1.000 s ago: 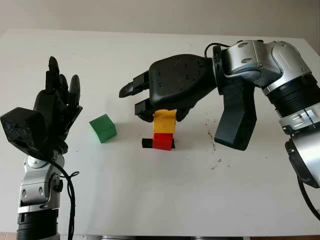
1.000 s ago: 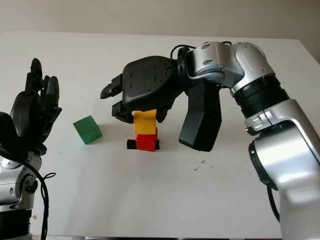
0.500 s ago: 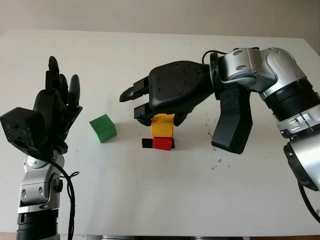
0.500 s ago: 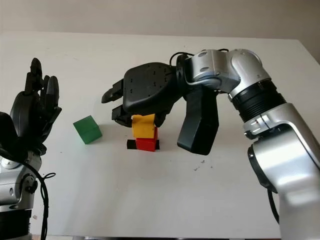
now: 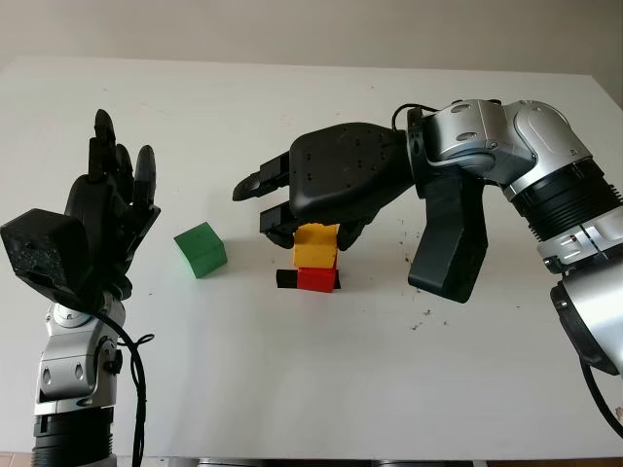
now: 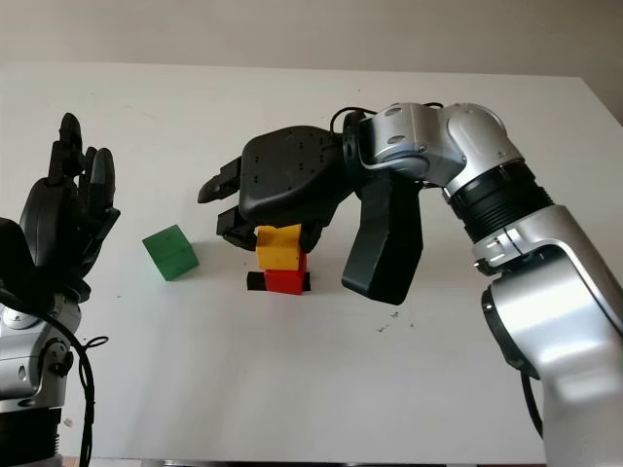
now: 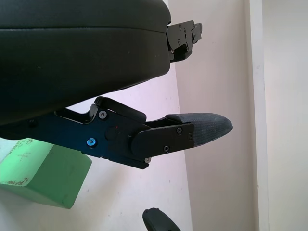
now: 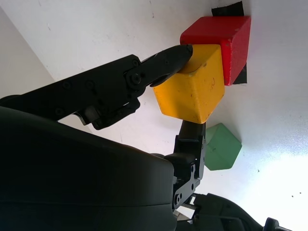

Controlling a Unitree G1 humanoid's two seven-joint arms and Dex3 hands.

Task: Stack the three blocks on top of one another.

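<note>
The right hand [image 5: 313,216] grips the yellow block [image 5: 316,245], which sits on top of the red block [image 5: 316,279] near the middle of the white surface [image 5: 292,389]. The two blocks form an upright stack, but the yellow block is turned a little against the red one, so their sides do not line up. The red block stands on a black mark [image 5: 286,279]. The green block [image 5: 201,249] lies to the left of the stack, apart from it, with one corner toward the robot. The left hand [image 5: 102,229] is open, raised further left of the green block.
</note>
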